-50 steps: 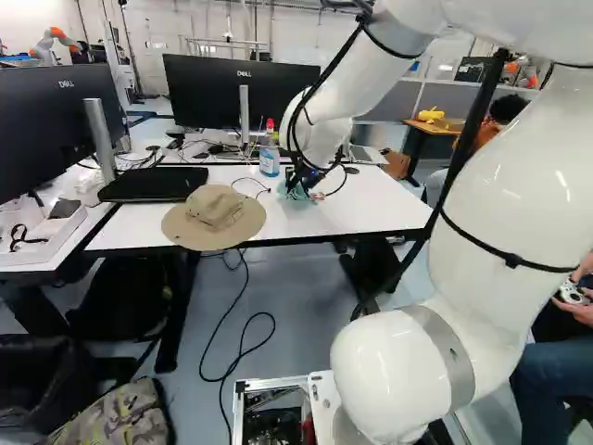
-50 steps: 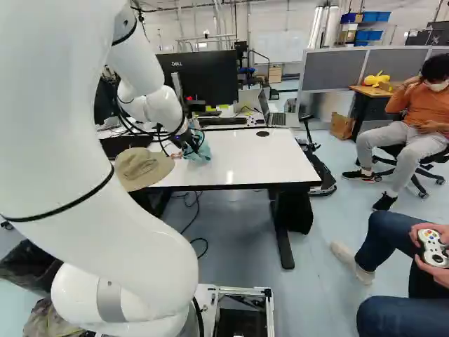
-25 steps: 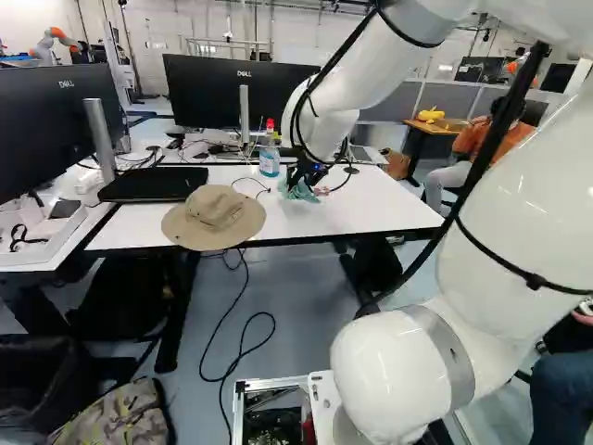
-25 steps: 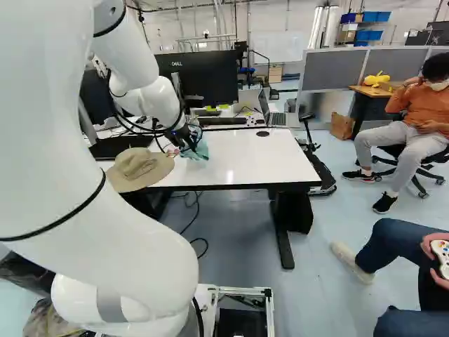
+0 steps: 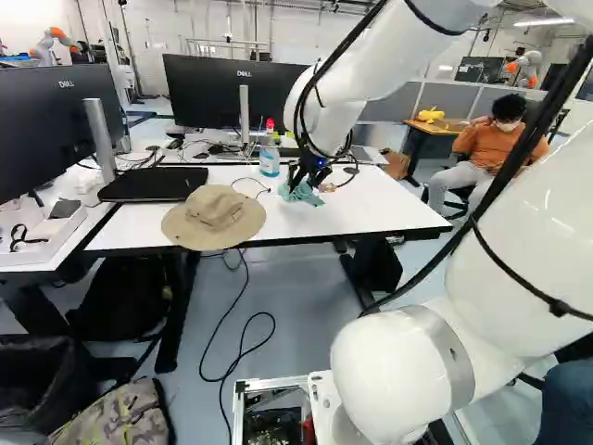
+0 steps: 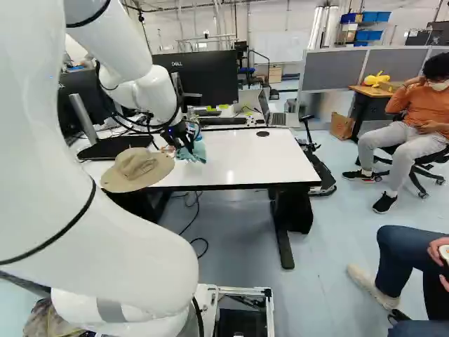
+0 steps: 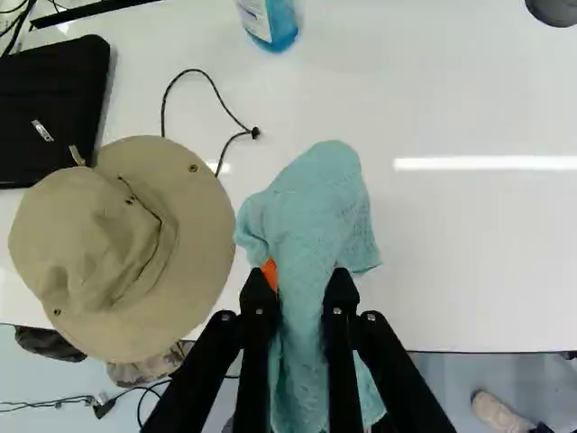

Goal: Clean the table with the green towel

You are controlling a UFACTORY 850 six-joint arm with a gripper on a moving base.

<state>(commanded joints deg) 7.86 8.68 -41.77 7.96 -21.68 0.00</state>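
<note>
On the table [image 5: 371,213] — a bottle [image 5: 270,156], blue liquid [image 7: 283,29] inside.

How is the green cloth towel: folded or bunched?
Bunched: the towel is pinched between the black fingers, its loose part creased, with uneven edges.

Arm [image 5: 528,264]: smooth white casing throughout, rounded and glossy. Lowest joint [image 5: 380,375]: bulbous, white, ringed by a flat grey band [image 5: 447,354]. Narrow black straps encircle the links, one [image 5: 556,304] showing a small fastening. A thick black cable [image 5: 514,171] runs outside the casing; thinner black cables [image 5: 301,116] loop near the wrist. Blue light [image 5: 320,171] noted there. Gripper [image 5: 298,180]: black, slim fingers [image 7: 260,361], round screw heads [image 7: 338,311], orange visible at one pad [image 7: 270,272].
</note>
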